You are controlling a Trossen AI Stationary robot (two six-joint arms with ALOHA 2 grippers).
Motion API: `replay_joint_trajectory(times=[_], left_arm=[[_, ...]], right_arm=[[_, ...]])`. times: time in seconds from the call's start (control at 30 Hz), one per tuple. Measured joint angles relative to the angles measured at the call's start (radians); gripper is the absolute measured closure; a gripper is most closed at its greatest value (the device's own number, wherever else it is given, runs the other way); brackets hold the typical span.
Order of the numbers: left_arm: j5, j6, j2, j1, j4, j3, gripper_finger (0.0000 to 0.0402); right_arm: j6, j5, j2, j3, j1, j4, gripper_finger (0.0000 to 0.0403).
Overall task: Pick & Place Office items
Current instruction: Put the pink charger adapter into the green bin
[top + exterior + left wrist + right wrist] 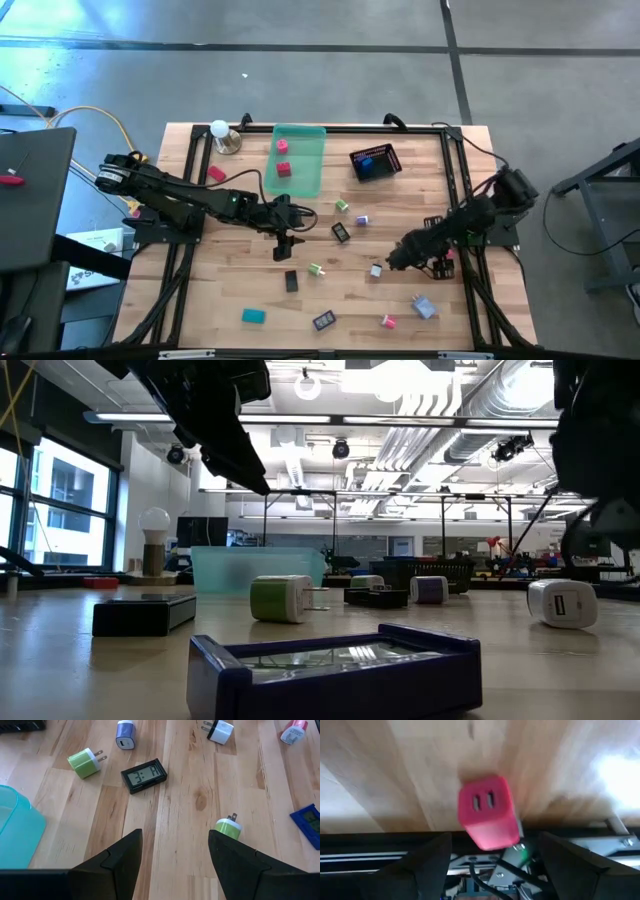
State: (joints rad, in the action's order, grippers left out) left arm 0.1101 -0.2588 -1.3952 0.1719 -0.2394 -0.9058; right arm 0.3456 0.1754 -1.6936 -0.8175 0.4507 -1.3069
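- High view: the left gripper [283, 243] is hovering over the middle of the wooden table [230, 290], just below the translucent green tray [300, 158], which is holding two red pieces [283, 158]. The right gripper [396, 256] is hanging low near the right rail. The office items are lying scattered between and in front of the arms: a teal block [253, 316], a black piece [291, 281], a green-and-white plug [316, 269], a small clock [324, 321], a pink piece [388, 321]. The black mesh basket [375, 161] is sitting at the back, holding something blue.
- Low view: a dark blue clock [335, 668] is lying closest, with a green charger [281, 599] and a white charger [561, 603] standing behind it.
- Left wrist view: the left fingers [125, 857] are standing apart, released, gripping nothing; bare wood is showing between them. A green plug [228, 827] is lying just beside one finger, and a black clock [143, 774] is lying farther ahead.
- Right wrist view: the right fingers [434, 857] are spread wide, and a red charger [487, 812] is lying between them at the table's edge, touching neither finger.
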Motion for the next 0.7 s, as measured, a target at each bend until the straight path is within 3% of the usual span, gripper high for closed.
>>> replay_joint_trajectory(times=[0.33, 0.7], left_arm=[[0.000, 0.000, 0.000, 0.000, 0.000, 0.000, 0.0182], [-0.002, 0.008, -0.058, 0.000, 0.002, 0.001, 0.0182]], right_arm=[[-0.127, 0.008, -0.123, -0.001, 0.000, 0.022, 0.0117], [-0.193, 0.007, -0.130, -0.004, -0.006, 0.128, 0.0117]])
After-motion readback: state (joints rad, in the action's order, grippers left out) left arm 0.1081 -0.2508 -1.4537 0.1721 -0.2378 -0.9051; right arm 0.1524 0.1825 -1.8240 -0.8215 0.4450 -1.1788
